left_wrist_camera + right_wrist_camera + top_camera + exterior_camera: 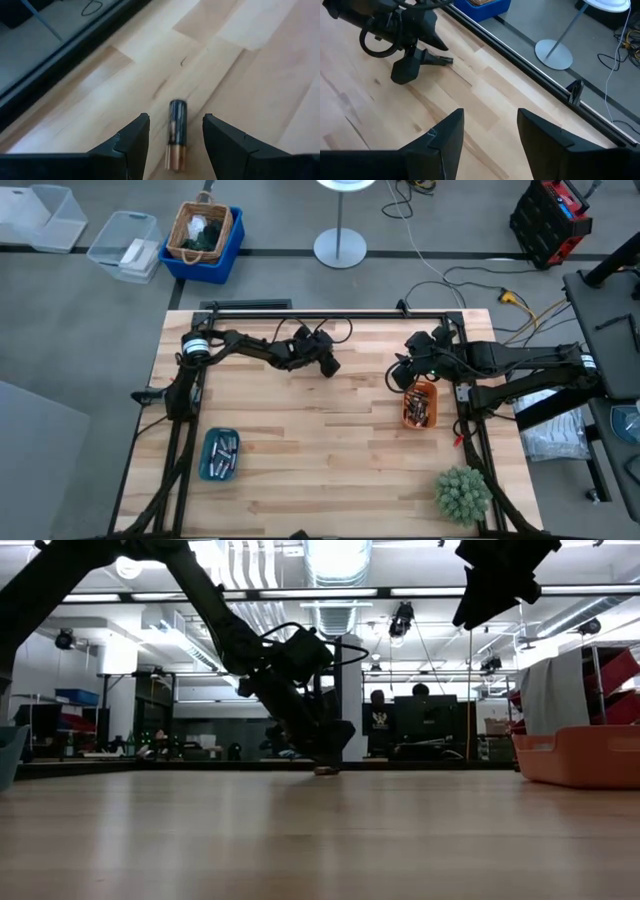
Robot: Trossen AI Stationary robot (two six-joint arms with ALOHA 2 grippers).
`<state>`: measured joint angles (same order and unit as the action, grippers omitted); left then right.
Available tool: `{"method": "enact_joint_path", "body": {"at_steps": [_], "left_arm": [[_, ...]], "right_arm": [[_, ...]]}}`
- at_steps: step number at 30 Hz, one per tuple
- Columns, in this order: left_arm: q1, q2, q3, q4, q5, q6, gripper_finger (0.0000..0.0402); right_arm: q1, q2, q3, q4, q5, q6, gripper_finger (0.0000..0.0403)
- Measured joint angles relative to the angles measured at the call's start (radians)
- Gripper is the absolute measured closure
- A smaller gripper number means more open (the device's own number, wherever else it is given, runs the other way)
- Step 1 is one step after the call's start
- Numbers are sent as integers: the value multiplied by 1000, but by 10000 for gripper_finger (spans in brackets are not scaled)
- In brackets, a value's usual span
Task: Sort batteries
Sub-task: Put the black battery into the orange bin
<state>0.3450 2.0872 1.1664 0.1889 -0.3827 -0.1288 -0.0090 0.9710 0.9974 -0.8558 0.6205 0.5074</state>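
Observation:
A single battery, dark with a copper-coloured end, lies flat on the wooden table. My left gripper is open and low over it, one finger on either side with a gap to each. In the low view the left gripper reaches almost to the table. My right gripper hangs open and empty, raised above the table beside the orange tray, which holds several batteries. The teal tray near the left front holds several more.
A small green plant stands at the table's near right corner. A black rail runs along the far edge, close behind my left gripper. Bare wood lies between the two trays.

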Motion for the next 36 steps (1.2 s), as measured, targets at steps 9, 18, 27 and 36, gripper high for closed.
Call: {"method": "enact_joint_path", "body": {"at_steps": [9,18,27,36], "left_arm": [[5,-9,-29,-57,70,12,237],[18,18,-61,-22,133,49,279],[22,21,-64,-20,121,42,376],[-1,-24,-70,-38,131,69,376]], "right_arm": [[0,0,0,0,0,-8,234],[0,0,0,1,0,-10,223],[0,0,0,1,0,-10,234],[0,0,-15,4,-45,-11,227]]}}
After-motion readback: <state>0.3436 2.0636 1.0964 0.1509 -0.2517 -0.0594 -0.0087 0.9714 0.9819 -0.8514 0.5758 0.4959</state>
